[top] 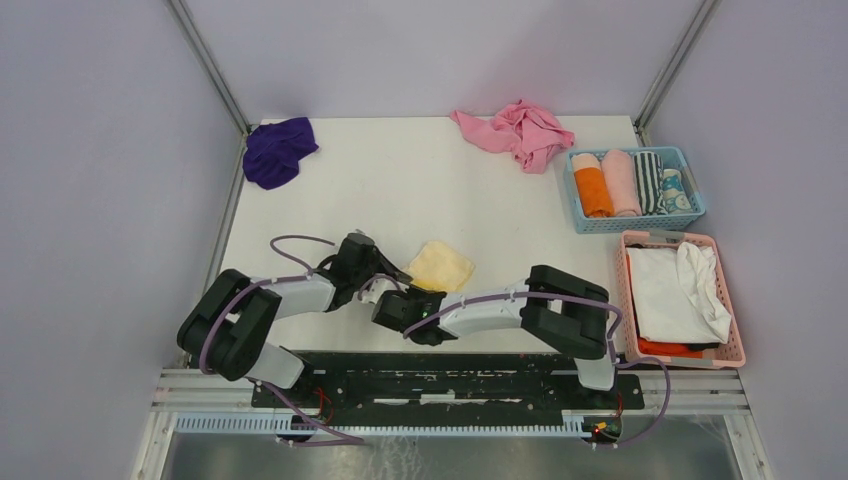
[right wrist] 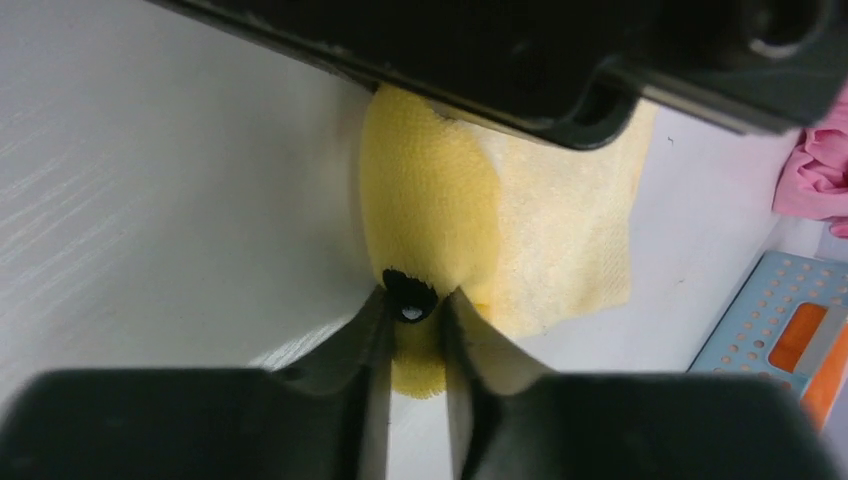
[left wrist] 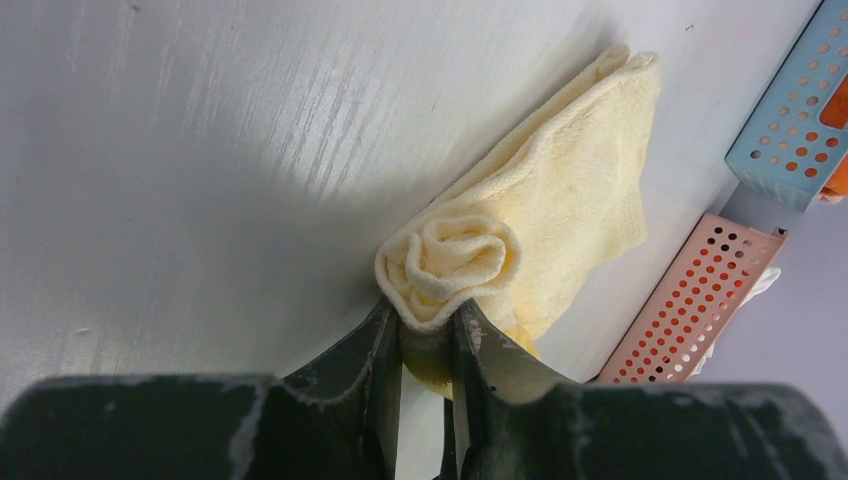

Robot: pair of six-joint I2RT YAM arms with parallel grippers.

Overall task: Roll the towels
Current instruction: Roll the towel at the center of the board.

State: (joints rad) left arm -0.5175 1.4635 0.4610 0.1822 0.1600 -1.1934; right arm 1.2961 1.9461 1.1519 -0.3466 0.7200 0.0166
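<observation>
Both pinch the yellow towel (left wrist: 560,200): left gripper (left wrist: 425,318) firmly, right gripper (right wrist: 418,303) seemingly; a slipped grip could unroll it.

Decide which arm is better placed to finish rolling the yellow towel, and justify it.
Neither. The left gripper pinches the coiled end of the yellow towel, so it could wind on across the flat part. The right gripper grips the rolled part too, at its other end.
</observation>
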